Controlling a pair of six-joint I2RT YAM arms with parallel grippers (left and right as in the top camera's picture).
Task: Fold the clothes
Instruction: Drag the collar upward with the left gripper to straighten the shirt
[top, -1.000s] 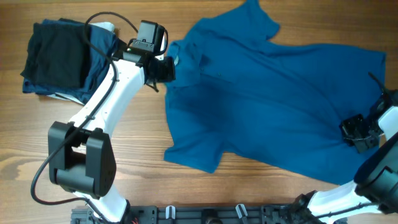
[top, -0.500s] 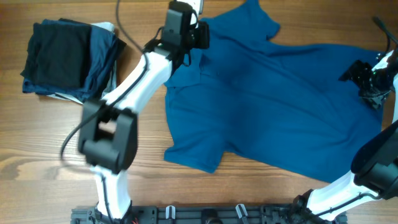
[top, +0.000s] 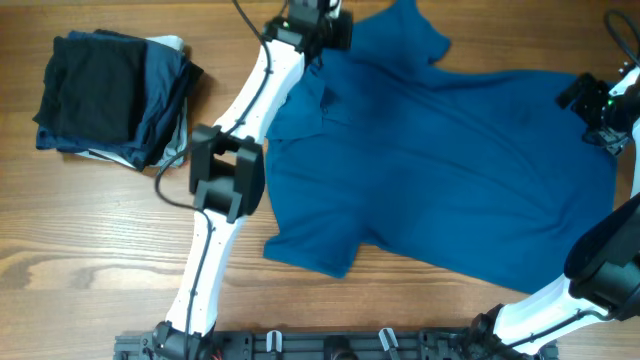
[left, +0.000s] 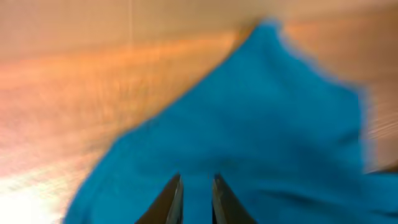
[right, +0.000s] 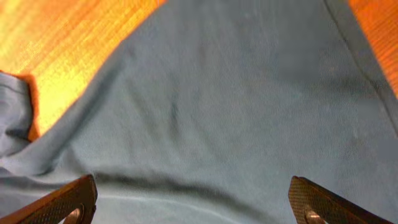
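Two arms reach over the wooden table (top: 60, 230) from the near edge. The left one stretches long up the table, its elbow bent beside the shirt's left edge and its wrist out at the far side, so that the left gripper (top: 338, 28) hangs over the far shoulder and sleeve. In the blurred left wrist view its fingers (left: 174, 190) stand almost together with only a thin slit between them, and I see nothing pinched there, only blue cloth below. The right arm rises at the right edge, with the right gripper (top: 598, 103) over the shirt's far right corner. In the right wrist view its fingers (right: 74, 199) are spread wide, with nothing held and flat cloth between them. One blue polo shirt (top: 440, 170) lies spread across the middle and right of the table, collar end to the left, one sleeve toward the far edge and one toward the near edge. One pile of folded garments (top: 110, 95) sits well apart at the far left, with a black piece on top, navy beneath and a pale grey edge showing.
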